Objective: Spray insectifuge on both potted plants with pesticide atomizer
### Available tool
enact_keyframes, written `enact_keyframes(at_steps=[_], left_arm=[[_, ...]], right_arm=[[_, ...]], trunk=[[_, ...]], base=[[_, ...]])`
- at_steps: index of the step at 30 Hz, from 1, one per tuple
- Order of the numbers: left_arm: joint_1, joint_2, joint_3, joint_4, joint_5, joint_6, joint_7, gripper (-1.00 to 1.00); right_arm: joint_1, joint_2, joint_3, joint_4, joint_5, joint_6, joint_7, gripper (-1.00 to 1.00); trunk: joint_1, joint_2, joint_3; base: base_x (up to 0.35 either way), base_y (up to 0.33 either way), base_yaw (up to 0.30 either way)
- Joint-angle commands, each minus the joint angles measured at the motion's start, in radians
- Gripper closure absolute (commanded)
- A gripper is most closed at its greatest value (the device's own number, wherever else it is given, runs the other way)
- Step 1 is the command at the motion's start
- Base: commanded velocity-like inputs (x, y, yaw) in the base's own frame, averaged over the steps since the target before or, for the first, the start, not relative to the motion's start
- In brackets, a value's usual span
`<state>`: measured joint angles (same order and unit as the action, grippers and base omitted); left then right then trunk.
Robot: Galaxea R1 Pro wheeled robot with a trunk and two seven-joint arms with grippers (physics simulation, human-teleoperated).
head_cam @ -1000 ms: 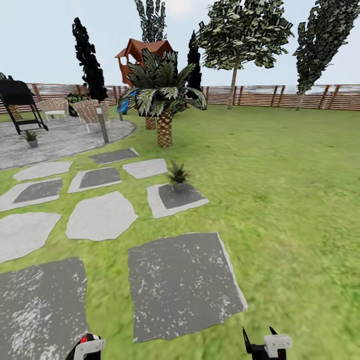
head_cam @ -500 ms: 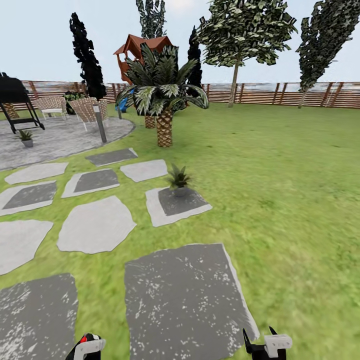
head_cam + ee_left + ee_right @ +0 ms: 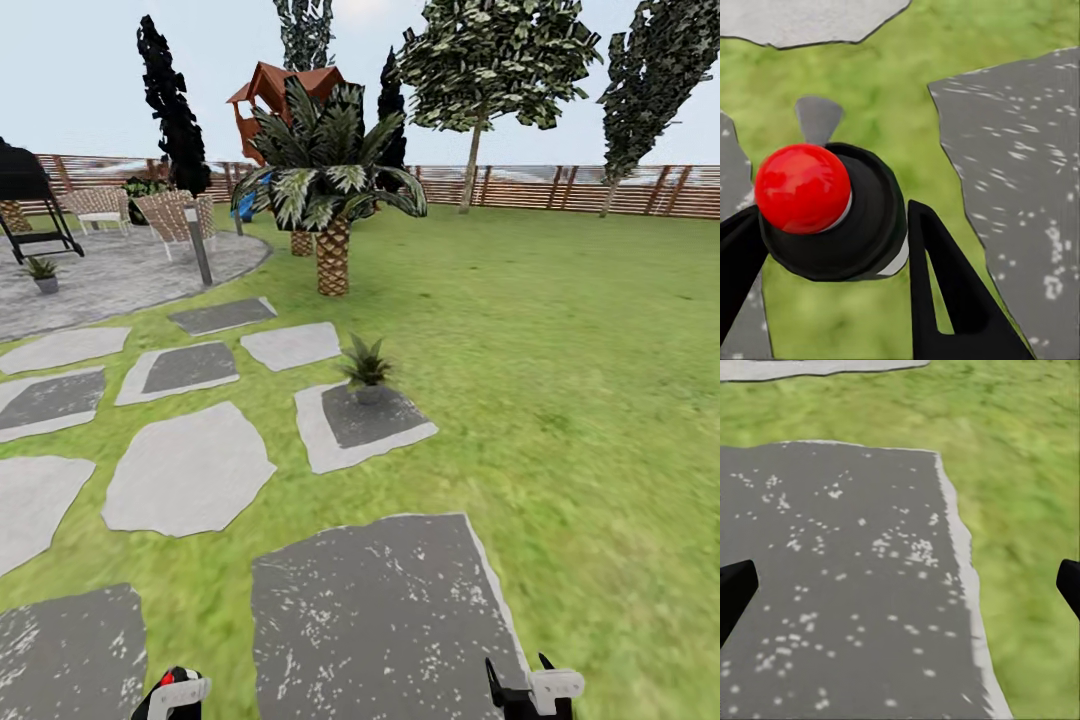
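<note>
One potted plant, a low green rosette in a grey pot, stands on a stepping stone in the middle of the lawn ahead of me. The other potted plant sits far left on the round paved patio. At the head view's lower edge my left gripper is shut on the pesticide atomizer. In the left wrist view the atomizer shows its red tip and black body, clamped in the left gripper. My right gripper is open and holds nothing, its fingertips wide apart over a dark stone.
A palm with a scaly trunk rises behind the near plant. Wicker chairs, a lamp post and a black barbecue grill stand on the patio. The slatted fence closes the back. Several stepping stones lie left.
The whole view has shifted: the stones and the near plant sit lower and slightly right, so the camera has rolled forward. Both grippers keep their places in the picture.
</note>
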<state>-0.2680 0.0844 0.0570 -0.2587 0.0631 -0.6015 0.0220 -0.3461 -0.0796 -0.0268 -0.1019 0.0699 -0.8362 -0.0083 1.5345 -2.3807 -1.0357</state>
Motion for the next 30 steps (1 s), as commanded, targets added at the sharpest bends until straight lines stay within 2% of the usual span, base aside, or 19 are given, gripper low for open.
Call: enact_keyframes(at_steps=[1,7,18,30], left_arm=[[0.0,0.0,-0.002,0.001,0.006,-0.003,-0.001,1.0],[-0.001,0.0,-0.002,0.001,0.006,-0.003,-0.001,1.0],[-0.001,0.0,-0.002,0.001,0.006,-0.003,-0.001,1.0],[-0.001,0.0,-0.002,0.001,0.006,-0.003,-0.001,1.0]], right_arm=[[-0.001,0.0,-0.004,0.001,0.007,-0.003,-0.001,-1.0],[-0.001,0.0,-0.004,0.001,0.007,-0.003,-0.001,-1.0],[-0.001,0.0,-0.005,0.001,0.007,-0.003,-0.002,-1.0],[-0.001,0.001,-0.004,0.001,0.007,-0.003,-0.002,-1.0]], trunk=[[0.0,0.0,-0.001],[0.0,0.0,0.0],[0.0,0.0,0.008],[0.0,0.0,0.009]], base=[[0.323,0.142,0.0],[0.323,0.142,-0.017],[0.323,0.142,-0.155],[0.322,0.142,-0.008]])
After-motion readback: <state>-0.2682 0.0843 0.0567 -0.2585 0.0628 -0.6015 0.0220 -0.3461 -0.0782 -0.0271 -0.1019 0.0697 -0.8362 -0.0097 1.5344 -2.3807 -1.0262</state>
